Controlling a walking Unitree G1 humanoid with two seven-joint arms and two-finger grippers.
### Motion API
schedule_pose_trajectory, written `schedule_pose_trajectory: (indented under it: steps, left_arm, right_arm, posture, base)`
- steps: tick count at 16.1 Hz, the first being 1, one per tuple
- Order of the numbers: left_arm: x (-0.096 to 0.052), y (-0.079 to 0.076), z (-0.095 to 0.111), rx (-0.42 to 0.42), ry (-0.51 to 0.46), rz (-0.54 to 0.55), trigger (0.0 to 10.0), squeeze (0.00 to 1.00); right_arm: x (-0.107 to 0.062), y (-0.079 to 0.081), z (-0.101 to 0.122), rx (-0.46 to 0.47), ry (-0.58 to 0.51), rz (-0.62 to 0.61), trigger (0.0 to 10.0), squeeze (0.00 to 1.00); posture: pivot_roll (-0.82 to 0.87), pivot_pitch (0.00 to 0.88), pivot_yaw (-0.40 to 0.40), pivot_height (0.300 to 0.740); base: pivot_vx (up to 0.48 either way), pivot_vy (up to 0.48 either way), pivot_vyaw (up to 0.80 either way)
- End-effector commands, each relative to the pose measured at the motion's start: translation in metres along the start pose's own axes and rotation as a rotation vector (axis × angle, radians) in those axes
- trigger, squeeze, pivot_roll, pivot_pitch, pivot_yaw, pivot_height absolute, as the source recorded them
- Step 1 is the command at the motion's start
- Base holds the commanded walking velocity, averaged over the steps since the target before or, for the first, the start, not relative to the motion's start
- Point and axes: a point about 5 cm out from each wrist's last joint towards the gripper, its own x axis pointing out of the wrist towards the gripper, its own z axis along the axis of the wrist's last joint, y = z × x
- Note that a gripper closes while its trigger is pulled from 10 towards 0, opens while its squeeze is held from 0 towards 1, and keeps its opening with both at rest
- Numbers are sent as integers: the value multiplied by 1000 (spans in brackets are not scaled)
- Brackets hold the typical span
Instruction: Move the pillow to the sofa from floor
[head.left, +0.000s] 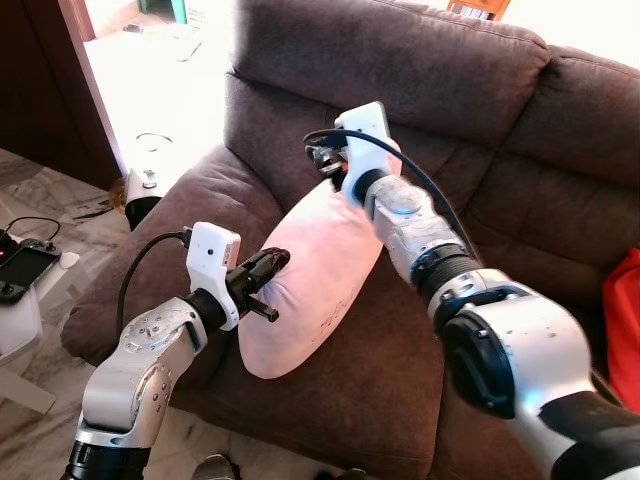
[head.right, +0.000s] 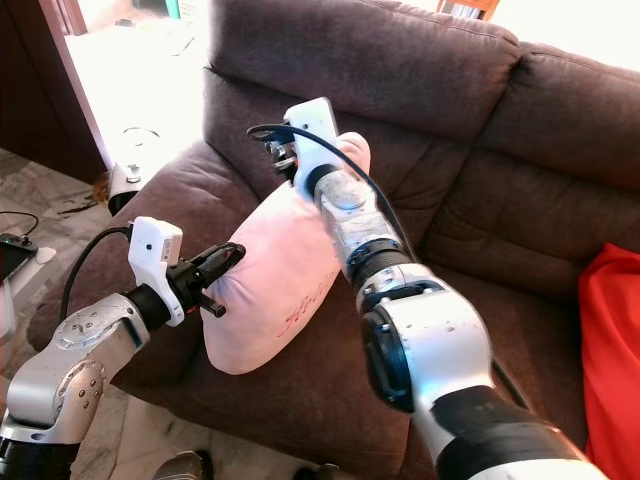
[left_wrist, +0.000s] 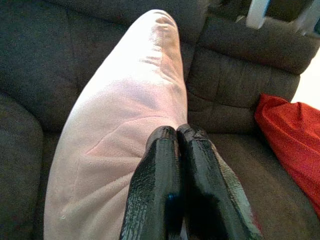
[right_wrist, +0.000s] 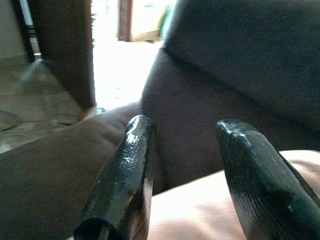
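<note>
1. The pink pillow (head.left: 310, 285) is seen standing tilted on the brown sofa (head.left: 520, 190) seat, leaned against the backrest beside the armrest.
2. The left gripper (left_wrist: 177, 137) is pressed against the pillow's lower side, fingers closed together.
3. The right gripper (right_wrist: 185, 165) is held over the pillow's top end, fingers apart.

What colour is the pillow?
Pale pink pillow, with faint red marks low on it; clearest in the right eye view.
</note>
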Motion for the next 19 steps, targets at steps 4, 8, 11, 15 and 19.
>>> schedule_pose_trajectory:
  steps: [4,8,11,15,19]
  left_arm:
    - [-15,18,-8,18,24,96,10000,0]
    - [-9,32,-20,9,59,133,10000,0]
    - [-34,74,-35,2,68,458,10000,0]
    - [-46,88,-59,-44,57,607,10000,0]
    - [-56,115,-95,-27,260,752,10000,0]
  right_arm:
    - [-63,-122,-60,43,64,-581,10000,0]
    - [-154,-111,-194,64,316,-625,10000,0]
    - [-214,-80,-252,118,472,-637,10000,0]
    - [-255,-37,-292,221,667,-611,10000,0]
    - [-270,-8,-307,272,747,-556,10000,0]
  posture:
    - [139,90,-175,740]
    - [109,56,-112,740]
    - [102,36,-82,740]
    - [99,57,-70,740]
    - [97,70,-57,740]
  base:
    - [0,0,0]
    - [0,0,0]
    - [0,0,0]
    - [0,0,0]
    - [0,0,0]
